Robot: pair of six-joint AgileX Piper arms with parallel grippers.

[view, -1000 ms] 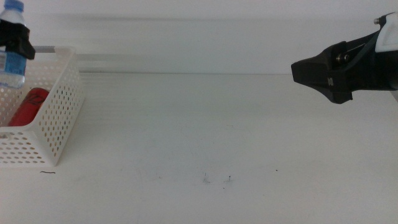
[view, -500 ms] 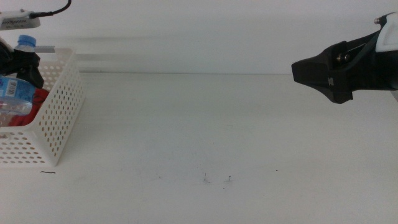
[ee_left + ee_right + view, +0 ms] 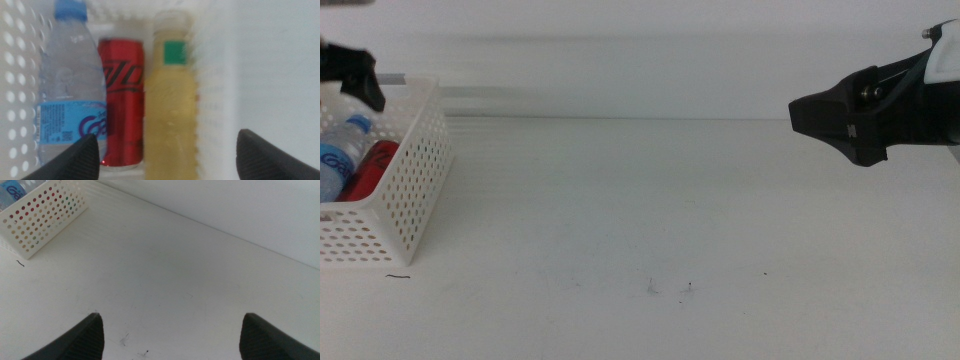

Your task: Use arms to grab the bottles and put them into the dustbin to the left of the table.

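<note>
Released, within the last second, the water bottle point(image 3: 342, 155) into the dustbin point(image 3: 408, 195) at the counter's point(image 3: 650, 210) left end: held upright above the basket a second earlier, tipped halfway in half a second ago, and lay flat inside at this moment, beside the red can point(image 3: 368, 170). Hung the left claw point(image 3: 350, 70) just above the basket's far rim, jaws spread wide in its own wrist view and holding nothing. Judged from that, nothing left to collect: no bottle seen on the bare counter, so the task looked as good as finished. Showed, in the left wrist view only, the full contents side by side and touching: water bottle point(image 3: 70, 90) by the perforated wall, red can point(image 3: 122, 105) in the middle, yellow tea bottle point(image 3: 170, 100) on the other side; hidden from the middle view, that tea bottle, behind the basket's wall. Waited at the right edge of the middle view, unmoved across the second, the right claw point(image 3: 820, 115), jaws well apart in its wrist view and empty, looking across open counter toward the distant dustbin point(image 3: 42, 222).
</note>
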